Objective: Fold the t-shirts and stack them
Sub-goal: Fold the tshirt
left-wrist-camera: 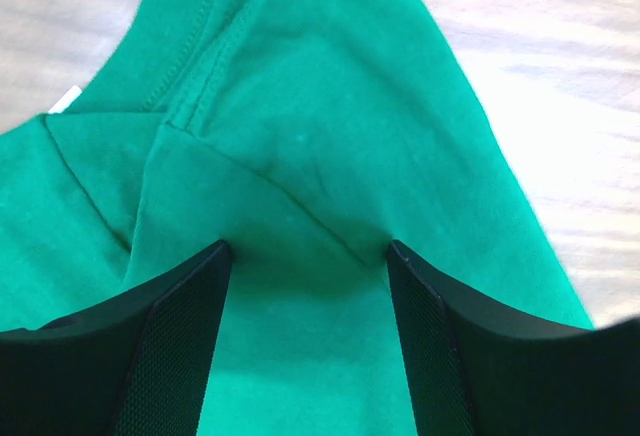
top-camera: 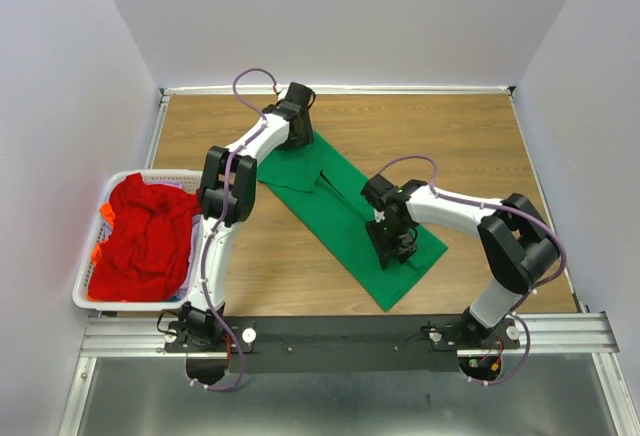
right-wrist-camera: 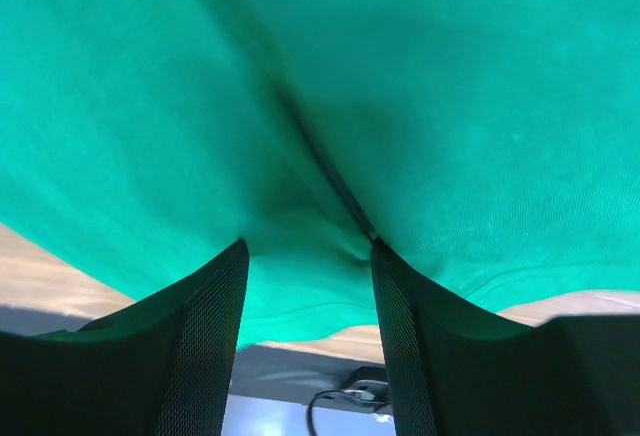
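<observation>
A bright green t-shirt (top-camera: 340,211) lies flat in a long diagonal strip across the table, collar end far left, hem end near right. My left gripper (top-camera: 303,139) is open, its tips pressed on the cloth just below the collar; in the left wrist view (left-wrist-camera: 305,251) a fold ridge of the shirt (left-wrist-camera: 330,106) runs between the fingers. My right gripper (top-camera: 392,249) is open at the hem end, its tips (right-wrist-camera: 307,246) down on the green cloth (right-wrist-camera: 450,76) astride a crease. Red t-shirts (top-camera: 150,236) with some orange lie heaped in the basket.
The white slatted basket (top-camera: 85,291) stands at the table's left edge. Bare wooden table (top-camera: 470,146) surrounds the shirt. White walls close in the left, far and right sides. A black rail (top-camera: 330,341) holds both arm bases at the near edge.
</observation>
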